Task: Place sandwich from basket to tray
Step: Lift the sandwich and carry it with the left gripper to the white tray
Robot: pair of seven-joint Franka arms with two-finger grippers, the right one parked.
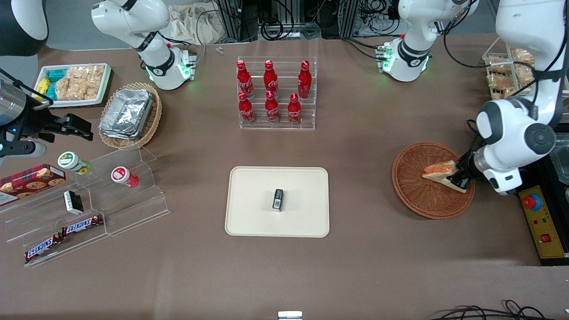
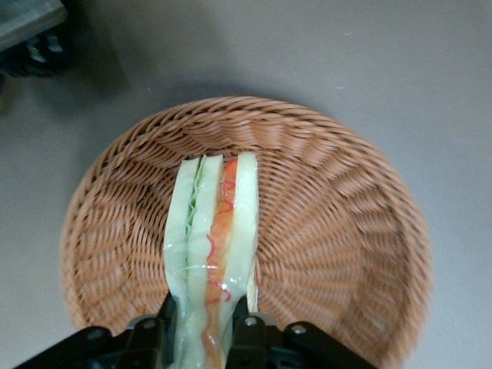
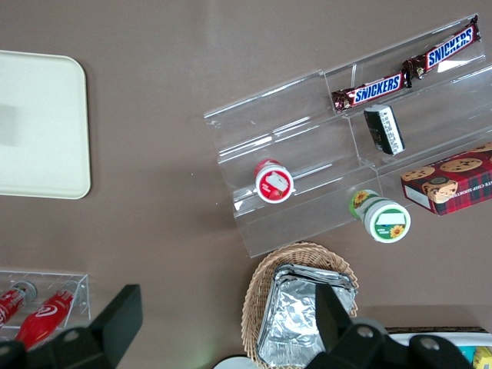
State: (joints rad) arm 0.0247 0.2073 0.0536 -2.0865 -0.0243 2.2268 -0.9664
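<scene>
The sandwich (image 1: 441,172), a wedge of pale bread with orange-red filling, is in the round reddish-brown wicker basket (image 1: 418,195) toward the working arm's end of the table. My gripper (image 1: 458,181) is shut on its wide end, over the basket. In the left wrist view the sandwich (image 2: 211,246) stands on edge between the two black fingers (image 2: 243,323), pinched where they press it, with the basket (image 2: 338,215) beneath. The cream-beige tray (image 1: 253,213) lies mid-table, with a small dark packet (image 1: 278,199) on it.
A clear rack of red bottles (image 1: 275,93) stands farther from the front camera than the tray. A yellow control box (image 1: 543,222) lies beside the basket at the table's end. Toward the parked arm's end are clear snack steps (image 1: 89,204), a foil-container basket (image 1: 129,113) and a white snack tray (image 1: 75,84).
</scene>
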